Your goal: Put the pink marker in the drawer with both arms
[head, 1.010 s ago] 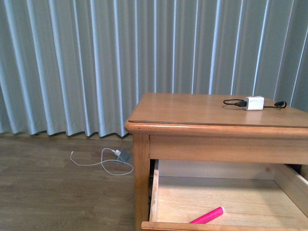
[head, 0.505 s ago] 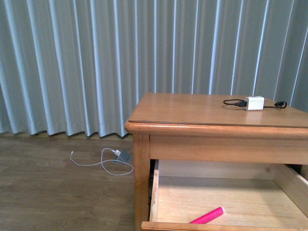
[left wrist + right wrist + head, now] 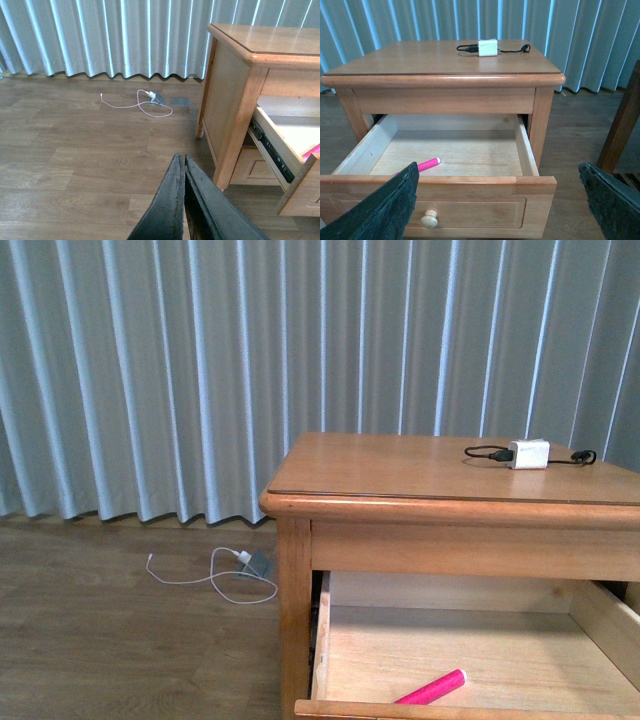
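Observation:
The pink marker [image 3: 435, 687] lies slanted on the pale floor of the open top drawer [image 3: 480, 650], near its front left. In the right wrist view the marker [image 3: 427, 164] shows just behind the drawer front [image 3: 485, 210], with its round knob [image 3: 429, 218] below. My right gripper [image 3: 498, 170] is open wide in front of the drawer, a black finger at each side and nothing between them. My left gripper [image 3: 181, 157] is shut and empty, over the wood floor to the left of the cabinet [image 3: 230, 90]. Neither arm shows in the front view.
A white charger block [image 3: 527, 454] with a black cable sits on the cabinet top. A white cable and grey adapter [image 3: 150, 97] lie on the floor by the curtain. A dark wooden post [image 3: 622, 125] stands to the cabinet's right. The lower drawer [image 3: 255, 170] is closed.

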Robot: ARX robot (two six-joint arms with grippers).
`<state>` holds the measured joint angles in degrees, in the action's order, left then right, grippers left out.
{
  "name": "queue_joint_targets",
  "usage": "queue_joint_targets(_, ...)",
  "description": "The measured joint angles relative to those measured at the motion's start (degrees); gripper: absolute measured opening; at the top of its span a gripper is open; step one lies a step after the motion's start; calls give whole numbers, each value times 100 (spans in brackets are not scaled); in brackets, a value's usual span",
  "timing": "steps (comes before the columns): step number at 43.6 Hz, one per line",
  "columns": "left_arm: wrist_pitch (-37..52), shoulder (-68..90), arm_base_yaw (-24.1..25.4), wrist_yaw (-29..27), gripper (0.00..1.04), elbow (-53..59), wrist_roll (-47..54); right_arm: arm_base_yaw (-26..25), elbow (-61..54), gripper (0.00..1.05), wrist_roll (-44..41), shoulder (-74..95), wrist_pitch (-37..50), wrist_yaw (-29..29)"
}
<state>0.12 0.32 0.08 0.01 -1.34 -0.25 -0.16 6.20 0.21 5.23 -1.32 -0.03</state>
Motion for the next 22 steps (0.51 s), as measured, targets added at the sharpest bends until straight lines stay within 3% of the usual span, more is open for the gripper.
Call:
queue_joint_targets(3,0,0,0,0,4,0,-2,0,0,96,0,0,0,0)
queue_joint_targets(6,0,0,0,0,13,0,-2,0,-4,96,-74,0,28,-59)
queue_joint_targets(12,0,0,0,0,36,0,-2,151,85,96,-332,313,-520,-227)
queue_joint_targets(16,0,-2,0,0,57,0,-2,350,236,96,-332,1403,-861,-404)
queue_joint_targets(22,0,-2,0,0,88,0,-2,610,662,96,-256,3556,-203,-448)
